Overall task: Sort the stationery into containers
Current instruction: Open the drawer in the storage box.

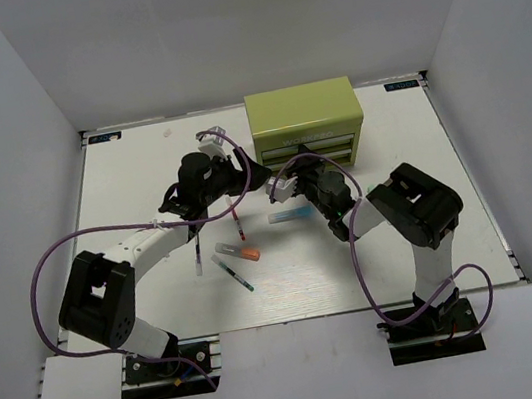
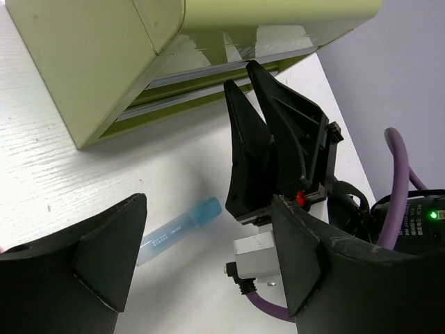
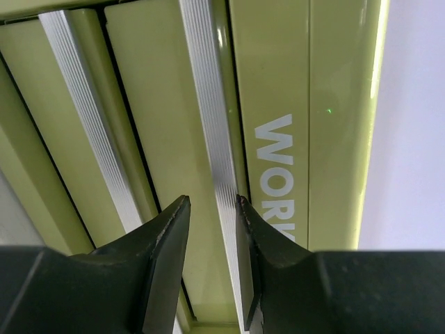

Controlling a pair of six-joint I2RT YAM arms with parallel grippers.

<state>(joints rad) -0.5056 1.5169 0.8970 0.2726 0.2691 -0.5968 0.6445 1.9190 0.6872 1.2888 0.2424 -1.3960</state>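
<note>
The olive-green box (image 1: pixel 306 117) with shallow front drawers stands at the back of the table. My right gripper (image 1: pixel 301 153) is at its drawer fronts, open. In the right wrist view the jaws (image 3: pixel 212 202) straddle a silver drawer handle strip (image 3: pixel 208 118), which lies close to the right finger. My left gripper (image 1: pixel 258 178) hovers open just left of it, holding nothing. Below it lies the light-blue bar (image 2: pixel 177 229). A red-white pen (image 1: pixel 237 222), an orange-capped marker (image 1: pixel 237 252), a green-tipped pen (image 1: pixel 234 272) and a grey pen (image 1: pixel 198 256) lie on the table.
In the left wrist view my right gripper (image 2: pixel 240 74) reaches to the box's drawers (image 2: pixel 195 90), its purple cable (image 2: pixel 400 174) behind. White walls enclose the table at the back and both sides. Both arm bases sit at the near edge.
</note>
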